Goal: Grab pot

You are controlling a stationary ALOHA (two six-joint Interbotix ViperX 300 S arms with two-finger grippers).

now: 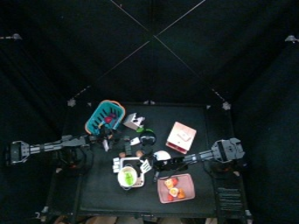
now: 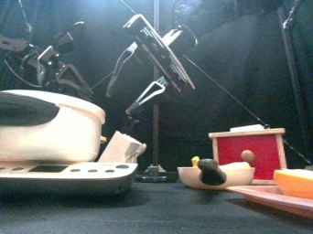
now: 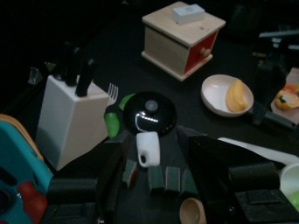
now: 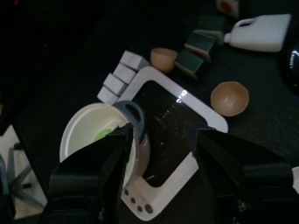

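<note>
The pot [image 1: 128, 177] is small and whitish-silver with a green item inside, near the table's front, left of the pink tray [image 1: 176, 188]. In the front view the pot [image 2: 49, 123] looms large at the left on a white-edged hob [image 2: 68, 174]. In the right wrist view the pot [image 4: 93, 131] stands on that hob just ahead of my right gripper [image 4: 170, 179], which is open and empty. In the top view my right gripper [image 1: 176, 160] is right of and behind the pot. My left gripper [image 1: 103, 140] is open and empty near the teal basket [image 1: 111, 114].
A red box [image 1: 181, 136] stands mid-right. A white knife block [image 3: 70, 105], a black round object [image 3: 149, 114] and a small bowl [image 3: 228, 94] lie ahead of the left gripper. A wooden bowl [image 4: 230, 96] and white bottle [image 4: 263, 33] lie beyond the hob.
</note>
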